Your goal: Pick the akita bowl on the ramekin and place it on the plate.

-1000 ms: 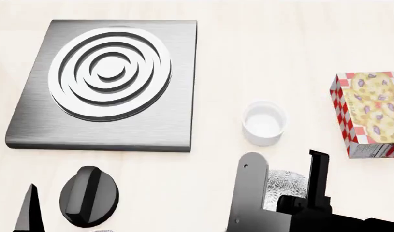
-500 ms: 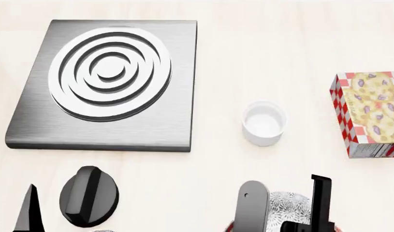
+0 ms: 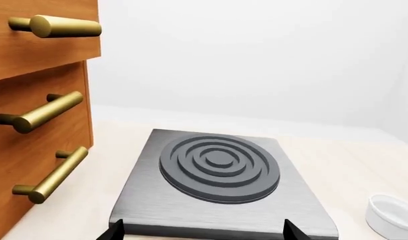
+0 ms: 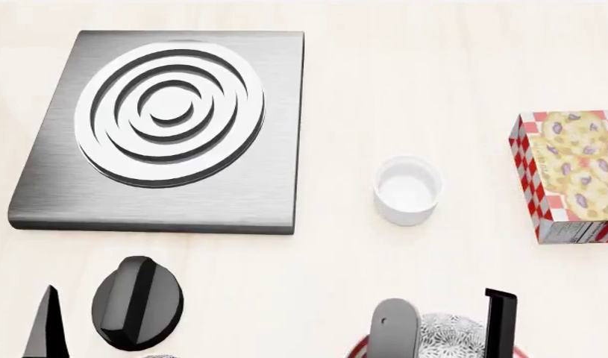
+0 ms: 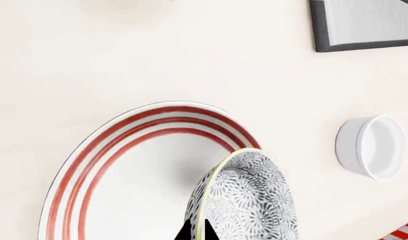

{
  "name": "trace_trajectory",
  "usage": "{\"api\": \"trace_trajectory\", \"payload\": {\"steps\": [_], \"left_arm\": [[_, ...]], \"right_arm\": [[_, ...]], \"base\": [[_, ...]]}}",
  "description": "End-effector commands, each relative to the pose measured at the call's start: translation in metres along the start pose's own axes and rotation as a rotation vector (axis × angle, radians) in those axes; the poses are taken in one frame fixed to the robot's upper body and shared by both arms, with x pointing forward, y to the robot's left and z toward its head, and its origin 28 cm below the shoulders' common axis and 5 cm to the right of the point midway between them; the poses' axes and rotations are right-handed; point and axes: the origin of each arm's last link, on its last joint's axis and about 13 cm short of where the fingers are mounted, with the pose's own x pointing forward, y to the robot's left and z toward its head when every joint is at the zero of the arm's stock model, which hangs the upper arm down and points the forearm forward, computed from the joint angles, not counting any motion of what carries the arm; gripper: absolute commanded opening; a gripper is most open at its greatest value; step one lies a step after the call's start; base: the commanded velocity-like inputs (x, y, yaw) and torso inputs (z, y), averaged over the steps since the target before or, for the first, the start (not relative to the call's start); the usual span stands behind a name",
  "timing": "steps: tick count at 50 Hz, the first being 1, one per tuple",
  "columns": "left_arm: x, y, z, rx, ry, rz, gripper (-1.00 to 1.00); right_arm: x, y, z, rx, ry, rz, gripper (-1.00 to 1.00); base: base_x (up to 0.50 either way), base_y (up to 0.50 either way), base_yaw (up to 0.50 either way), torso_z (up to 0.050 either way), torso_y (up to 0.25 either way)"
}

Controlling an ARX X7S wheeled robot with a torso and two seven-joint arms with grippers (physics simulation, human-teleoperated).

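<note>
My right gripper (image 5: pixel 200 232) is shut on the rim of the akita bowl (image 5: pixel 252 199), whose speckled inside faces the wrist camera. The bowl hangs over the edge of the plate (image 5: pixel 117 165), a white plate with red rings; I cannot tell whether they touch. In the head view the bowl (image 4: pixel 448 334) and gripper (image 4: pixel 497 328) sit at the bottom edge, with a sliver of the plate's red rim (image 4: pixel 356 350) below. The white ramekin (image 4: pixel 408 190) stands empty further back, apart from the bowl. My left gripper (image 3: pixel 202 232) is open and holds nothing.
A steel burner plate (image 4: pixel 164 127) with raised rings lies at the back left. A black knob (image 4: pixel 136 302) sits near my left fingertip (image 4: pixel 47 328). A cookie box (image 4: pixel 572 175) lies at the right. Wooden drawers with brass handles (image 3: pixel 43 107) stand beside the burner.
My right gripper has drawn back toward the near edge with the bowl, away from the ramekin. The plate's red rim now shows under it. The left arm has not moved.
</note>
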Motion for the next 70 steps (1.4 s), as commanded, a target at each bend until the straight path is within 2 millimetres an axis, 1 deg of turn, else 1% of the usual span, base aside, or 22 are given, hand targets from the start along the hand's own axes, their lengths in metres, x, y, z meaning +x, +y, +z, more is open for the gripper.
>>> {"api": "trace_trajectory", "payload": {"steps": [1, 8, 11, 12, 15, 23, 49, 52, 55, 66, 67, 70], "left_arm": [[0.0, 0.0, 0.0, 0.002, -0.002, -0.002, 1.0], [0.0, 0.0, 0.0, 0.003, -0.001, -0.001, 1.0], [0.0, 0.0, 0.0, 0.003, -0.001, -0.001, 1.0], [0.0, 0.0, 0.0, 0.002, -0.001, 0.0, 1.0], [-0.001, -0.001, -0.001, 0.002, 0.001, -0.003, 1.0], [-0.001, -0.001, 0.0, 0.004, 0.001, -0.005, 1.0], [0.002, 0.001, 0.001, 0.002, -0.005, 0.009, 1.0], [0.001, 0.001, 0.001, 0.003, -0.006, 0.007, 1.0], [0.001, 0.001, 0.001, 0.003, -0.005, 0.006, 1.0], [0.002, 0.001, 0.001, 0.003, -0.006, 0.005, 1.0], [0.002, 0.001, 0.001, 0.004, -0.007, 0.006, 1.0], [0.002, 0.001, 0.001, 0.004, -0.006, 0.006, 1.0]], "right_arm": [[0.0, 0.0, 0.001, -0.003, -0.01, -0.022, -1.0], [0.011, 0.003, -0.001, 0.002, -0.022, -0.012, -1.0], [0.011, 0.003, -0.001, 0.002, -0.022, -0.012, -1.0], [0.008, 0.003, -0.002, 0.011, -0.02, -0.012, -1.0], [0.009, 0.008, -0.006, 0.02, -0.016, -0.013, -1.0], [0.01, 0.014, -0.009, 0.036, -0.021, -0.01, -1.0], [0.022, 0.023, -0.014, 0.071, -0.05, -0.004, -1.0], [0.021, 0.022, -0.013, 0.076, -0.056, -0.002, -1.0], [0.024, 0.025, -0.015, 0.078, -0.057, -0.001, -1.0], [0.025, 0.025, -0.016, 0.099, -0.047, -0.012, -1.0], [0.025, 0.025, -0.016, 0.113, -0.041, -0.007, 1.0], [0.026, 0.025, -0.016, 0.112, -0.042, -0.009, 1.0]], "base": [[0.0, 0.0, 0.0, 0.0, 0.0], [0.0, 0.0, 0.0, 0.0, 0.0], [0.0, 0.0, 0.0, 0.0, 0.0], [0.0, 0.0, 0.0, 0.0, 0.0], [0.0, 0.0, 0.0, 0.0, 0.0], [0.0, 0.0, 0.0, 0.0, 0.0], [0.0, 0.0, 0.0, 0.0, 0.0], [0.0, 0.0, 0.0, 0.0, 0.0], [0.0, 0.0, 0.0, 0.0, 0.0], [0.0, 0.0, 0.0, 0.0, 0.0], [0.0, 0.0, 0.0, 0.0, 0.0], [0.0, 0.0, 0.0, 0.0, 0.0]]}}
